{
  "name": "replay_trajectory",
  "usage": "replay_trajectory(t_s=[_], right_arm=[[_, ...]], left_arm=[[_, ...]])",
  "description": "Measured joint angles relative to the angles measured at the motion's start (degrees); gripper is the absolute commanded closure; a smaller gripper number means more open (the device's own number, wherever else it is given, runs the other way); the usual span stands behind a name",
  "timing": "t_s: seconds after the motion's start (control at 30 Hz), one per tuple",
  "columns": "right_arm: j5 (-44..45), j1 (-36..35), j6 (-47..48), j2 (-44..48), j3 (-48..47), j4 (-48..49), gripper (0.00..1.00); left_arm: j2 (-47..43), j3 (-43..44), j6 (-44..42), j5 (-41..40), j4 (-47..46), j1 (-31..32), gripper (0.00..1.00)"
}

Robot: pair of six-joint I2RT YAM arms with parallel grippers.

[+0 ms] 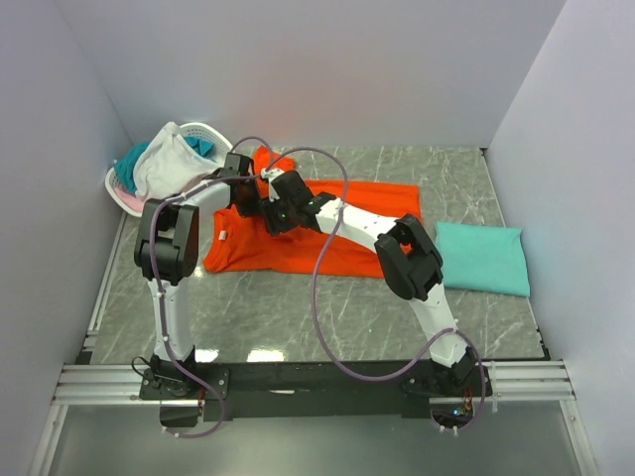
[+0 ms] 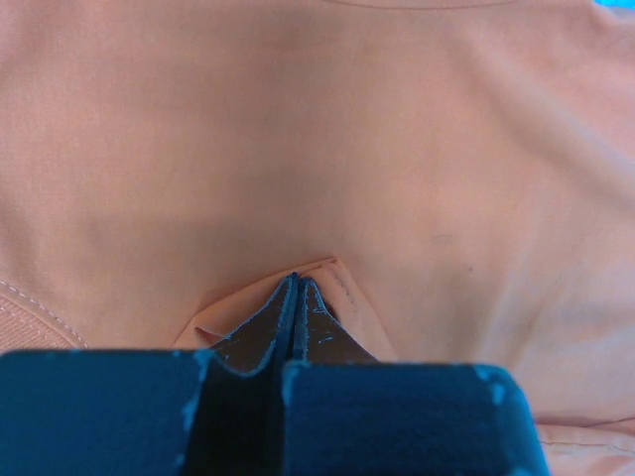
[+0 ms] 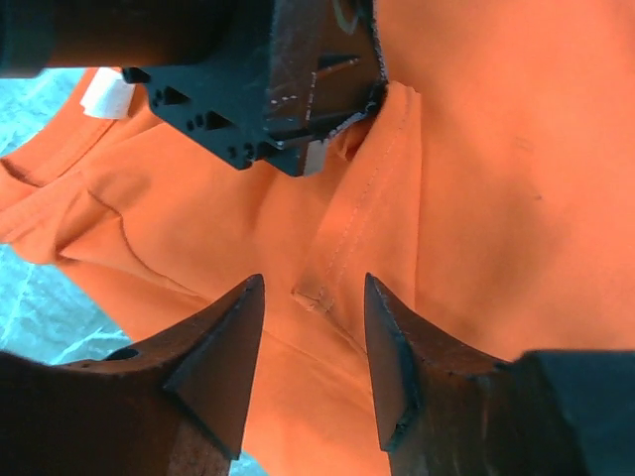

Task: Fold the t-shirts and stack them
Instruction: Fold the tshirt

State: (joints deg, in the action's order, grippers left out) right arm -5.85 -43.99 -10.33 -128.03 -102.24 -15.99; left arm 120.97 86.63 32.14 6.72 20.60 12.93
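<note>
A large bright orange t-shirt point(image 1: 369, 213) lies spread on the grey marble table. My left gripper point(image 1: 253, 204) is at the shirt's upper left part and is shut on a small pinched fold of the orange cloth point(image 2: 342, 288); its tips point(image 2: 296, 283) meet there. My right gripper point(image 1: 277, 220) is just beside it, open, with its jaws point(image 3: 311, 284) either side of a stitched hem end of the orange shirt point(image 3: 496, 149). The left gripper also shows in the right wrist view point(image 3: 268, 99). A folded teal t-shirt point(image 1: 481, 258) lies at the right.
A white perforated basket point(image 1: 203, 130) stands at the back left, holding white point(image 1: 169, 164), teal point(image 1: 132, 159) and pink garments. Walls close the table on the left, back and right. The arm bases sit on a rail at the near edge.
</note>
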Motion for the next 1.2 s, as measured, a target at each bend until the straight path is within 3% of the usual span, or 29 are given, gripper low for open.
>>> replay_trajectory(t_s=[0.23, 0.63, 0.93, 1.2], right_arm=[[1.7, 0.0, -0.1, -0.1, 0.9, 0.2, 0.49], [0.6, 0.2, -2.9, 7.6, 15.1, 6.8, 0.48], [-0.2, 0.3, -0.2, 9.3, 15.2, 9.8, 0.48], [-1.0, 0.2, -0.6, 4.4, 11.2, 9.7, 0.48]], left_arm=[[0.0, -0.3, 0.0, 0.2, -0.7, -0.1, 1.0], [-3.0, -5.7, 0.0, -0.1, -6.5, -0.2, 1.0], [-3.5, -5.7, 0.3, -0.2, -7.1, -0.2, 1.0], [-3.5, -5.5, 2.4, 0.0, -6.6, -0.4, 1.0]])
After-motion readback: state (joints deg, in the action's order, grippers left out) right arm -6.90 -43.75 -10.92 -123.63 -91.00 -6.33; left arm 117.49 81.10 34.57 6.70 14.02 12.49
